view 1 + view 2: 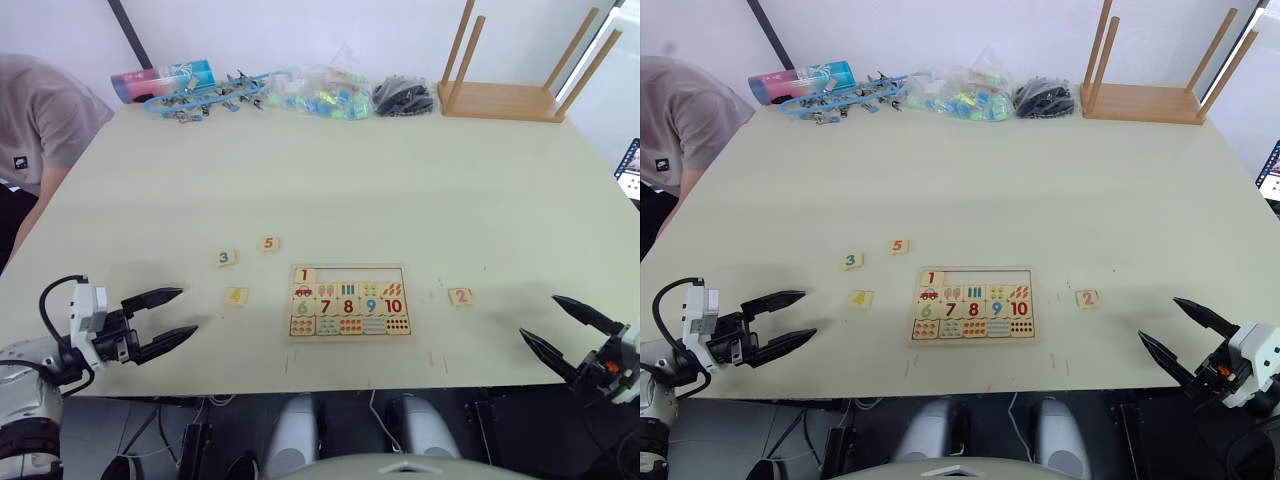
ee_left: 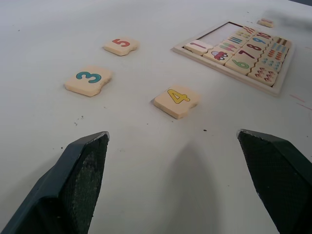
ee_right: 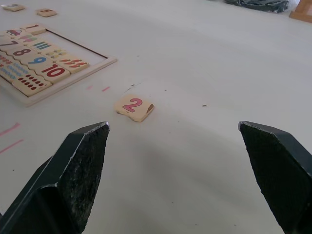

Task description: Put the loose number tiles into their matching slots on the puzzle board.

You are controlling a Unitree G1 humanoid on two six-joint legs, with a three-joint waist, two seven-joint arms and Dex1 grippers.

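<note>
1. Left eye view: the puzzle board lies flat near the middle of the table's near edge. Tile 1 sits in the first slot of its top row; the remaining slots of that row are bare.
2. Loose tiles: tile 3, tile 5 and tile 4 lie flat off the board's left side, apart from one another. Tile 2 lies alone off the board's right side.
3. Left gripper hovers near the table's near-left corner, fingers spread wide, holding nothing; tile 4 is the nearest tile to it.
4. Right gripper hovers at the near-right corner, also wide open and empty, with tile 2 ahead of it.
5. Handling judgement: the tiles appear to be thin, stiff, light wood, not fragile, but liable to slide on the smooth table. Each has one wavy edge.
6. Grip judgement: pinch across two opposite side edges, fingertips brought right down to the table, since the low profile leaves little to catch.
</note>
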